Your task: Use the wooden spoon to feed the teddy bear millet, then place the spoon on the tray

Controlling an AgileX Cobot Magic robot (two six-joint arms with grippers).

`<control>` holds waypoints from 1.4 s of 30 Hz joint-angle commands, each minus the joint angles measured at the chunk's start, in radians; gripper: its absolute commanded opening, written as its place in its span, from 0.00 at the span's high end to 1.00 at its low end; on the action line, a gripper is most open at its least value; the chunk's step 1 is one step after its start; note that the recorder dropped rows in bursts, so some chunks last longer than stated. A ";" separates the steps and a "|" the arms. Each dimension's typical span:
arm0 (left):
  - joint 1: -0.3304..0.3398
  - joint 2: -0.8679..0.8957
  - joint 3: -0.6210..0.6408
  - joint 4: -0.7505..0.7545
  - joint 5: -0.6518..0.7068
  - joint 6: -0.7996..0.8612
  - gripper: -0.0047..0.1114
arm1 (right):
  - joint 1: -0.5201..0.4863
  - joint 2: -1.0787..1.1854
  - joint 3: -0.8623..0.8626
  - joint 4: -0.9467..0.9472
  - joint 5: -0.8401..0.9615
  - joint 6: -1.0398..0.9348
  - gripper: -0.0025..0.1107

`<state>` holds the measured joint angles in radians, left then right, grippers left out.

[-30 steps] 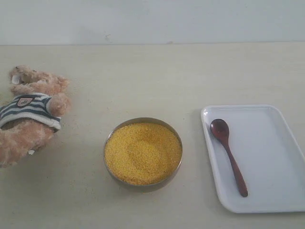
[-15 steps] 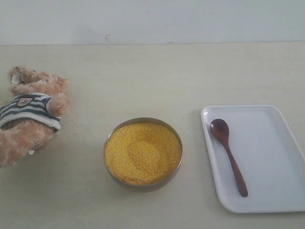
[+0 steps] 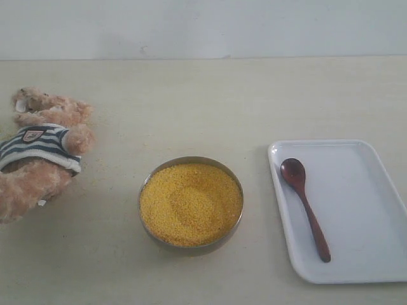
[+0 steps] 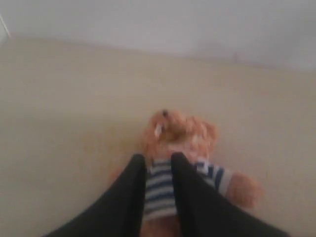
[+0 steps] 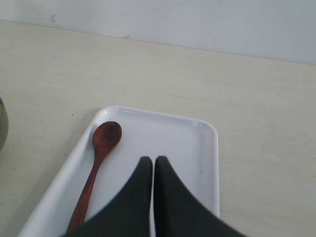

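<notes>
In the exterior view the teddy bear (image 3: pixel 38 152) lies far left on the surface (image 3: pixel 191 95), millet (image 3: pixel 191 203) low centre and the wooden spoon (image 3: pixel 305 206) on the tray (image 3: pixel 369 190) at right, seemingly staged for pickup; the left wrist view shows the left end effector (image 4: pixel 158 159) slightly parted over the bear; the right wrist view shows the right end effector (image 5: pixel 153 160) closed and empty, short of the tray.

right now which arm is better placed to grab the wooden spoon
Right. The right pincer hangs short of the tray, nearer the wooden spoon. The left pincer is over the teddy bear, with the millet between it and the spoon.
</notes>
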<state>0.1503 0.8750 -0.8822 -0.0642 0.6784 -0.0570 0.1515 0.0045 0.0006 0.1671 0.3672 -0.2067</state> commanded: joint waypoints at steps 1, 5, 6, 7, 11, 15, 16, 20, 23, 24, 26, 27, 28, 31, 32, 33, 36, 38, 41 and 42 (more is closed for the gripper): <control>-0.055 0.177 -0.009 -0.058 0.111 0.057 0.46 | -0.003 -0.005 -0.001 -0.001 0.000 -0.003 0.97; -0.102 0.307 -0.009 -0.060 0.115 0.057 0.10 | -0.003 -0.005 -0.001 -0.001 0.000 -0.003 0.97; -0.107 0.338 -0.009 -0.060 0.115 0.057 0.04 | -0.003 -0.005 -0.001 -0.001 0.000 -0.003 0.97; -0.113 0.368 -0.009 -0.060 0.115 0.057 0.02 | -0.003 -0.005 -0.001 -0.001 0.000 -0.003 0.97; -0.122 0.460 -0.009 -0.060 0.099 0.057 0.02 | -0.003 -0.005 -0.001 -0.001 0.000 -0.003 0.97; -0.122 0.573 -0.009 -0.071 0.054 0.057 0.02 | -0.003 -0.005 -0.001 -0.001 0.000 -0.003 0.97; -0.122 0.621 -0.009 -0.071 0.045 0.057 0.02 | -0.003 -0.005 -0.001 -0.001 0.000 -0.003 0.97; -0.122 0.730 -0.009 -0.107 -0.021 0.083 0.02 | -0.003 -0.005 -0.001 -0.001 0.000 -0.003 0.97; -0.122 0.804 -0.009 -0.169 -0.029 0.160 0.02 | -0.003 -0.005 -0.001 -0.001 0.000 -0.003 0.97; -0.122 0.829 -0.009 -0.182 -0.036 0.166 0.02 | -0.003 -0.005 -0.001 -0.001 0.000 -0.001 0.97; -0.122 0.866 -0.009 -0.182 -0.047 0.166 0.02 | -0.003 -0.005 -0.001 -0.001 0.000 -0.001 0.97; -0.122 0.880 -0.009 -0.182 -0.051 0.166 0.02 | -0.003 -0.005 -0.001 -0.001 0.000 -0.001 0.97; -0.122 0.893 -0.009 -0.182 -0.062 0.166 0.02 | -0.003 -0.005 -0.001 -0.001 0.000 -0.002 0.97; -0.124 0.922 -0.009 -0.182 -0.061 0.197 0.06 | -0.003 -0.005 -0.001 -0.001 0.000 -0.002 0.97; -0.124 0.924 -0.009 -0.182 -0.061 0.207 0.11 | -0.003 -0.005 -0.001 -0.001 0.000 -0.002 0.97; -0.124 0.924 -0.009 -0.182 -0.061 0.215 0.32 | -0.003 -0.005 -0.001 -0.001 0.000 0.000 0.97; -0.124 0.903 -0.009 -0.198 -0.032 0.286 0.92 | -0.003 -0.005 -0.001 -0.001 0.000 -0.002 0.97; -0.124 0.882 -0.009 -0.241 -0.032 0.345 0.91 | -0.003 -0.005 -0.001 -0.001 0.000 -0.002 0.97; -0.129 0.831 -0.009 -0.311 -0.025 0.479 0.93 | -0.003 -0.005 -0.001 -0.001 0.000 -0.002 0.97; -0.137 0.811 -0.009 -0.321 -0.018 0.526 0.93 | -0.003 -0.005 -0.001 -0.001 0.000 -0.002 0.97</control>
<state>0.0307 1.7396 -0.8906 -0.3318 0.6479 0.3447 0.1515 0.0045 0.0006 0.1671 0.3672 -0.2067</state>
